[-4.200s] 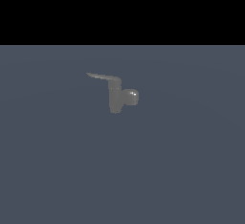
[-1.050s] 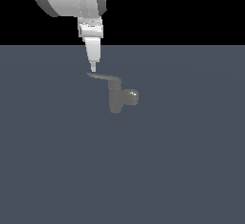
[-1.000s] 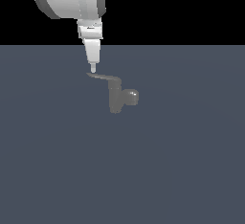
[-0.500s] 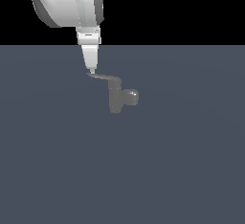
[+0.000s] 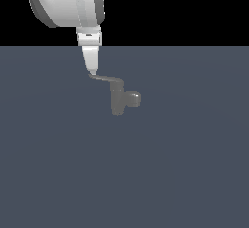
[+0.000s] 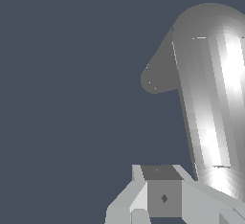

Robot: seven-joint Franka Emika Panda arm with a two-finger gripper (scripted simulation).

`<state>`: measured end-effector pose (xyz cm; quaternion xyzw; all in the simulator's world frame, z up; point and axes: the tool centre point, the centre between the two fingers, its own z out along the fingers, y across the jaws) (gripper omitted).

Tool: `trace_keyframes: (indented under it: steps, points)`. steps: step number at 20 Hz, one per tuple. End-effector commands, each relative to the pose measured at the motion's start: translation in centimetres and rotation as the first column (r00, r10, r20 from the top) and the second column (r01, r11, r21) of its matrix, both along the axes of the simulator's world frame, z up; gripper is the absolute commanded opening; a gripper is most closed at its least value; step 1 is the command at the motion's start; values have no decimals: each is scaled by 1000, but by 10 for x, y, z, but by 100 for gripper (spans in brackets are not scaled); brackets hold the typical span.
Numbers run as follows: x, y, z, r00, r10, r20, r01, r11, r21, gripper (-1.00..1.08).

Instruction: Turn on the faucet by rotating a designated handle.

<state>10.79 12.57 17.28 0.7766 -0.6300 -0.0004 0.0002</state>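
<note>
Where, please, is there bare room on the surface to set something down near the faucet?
The surface lies bare on every side of the faucet: in front of it and toward both of the exterior view's edges. It is crowded only at the handle tip, where the gripper meets it.

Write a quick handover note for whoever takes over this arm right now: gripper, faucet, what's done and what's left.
Gripper: pointing down, tip at the far end of the handle; whether it is open or shut cannot be told.
Faucet: upright on the grey surface, handle reaching toward the exterior view's left, stub toward its right.
Done: the approach to the handle end.
Left: push the handle around to turn the faucet on; rotation can't be judged from these views.
</note>
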Motion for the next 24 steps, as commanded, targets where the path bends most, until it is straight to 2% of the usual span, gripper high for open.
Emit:
trace_keyframes:
  steps: [1,22,24]
  points:
    - [-6,0,0,1000,0,0,0,1000,0,-100]
    - [-59,-2,0,1000,-1,1,1,1000,0,-100]
    - [-55,-2,2,1000,-1,6,1,1000,1,-100]
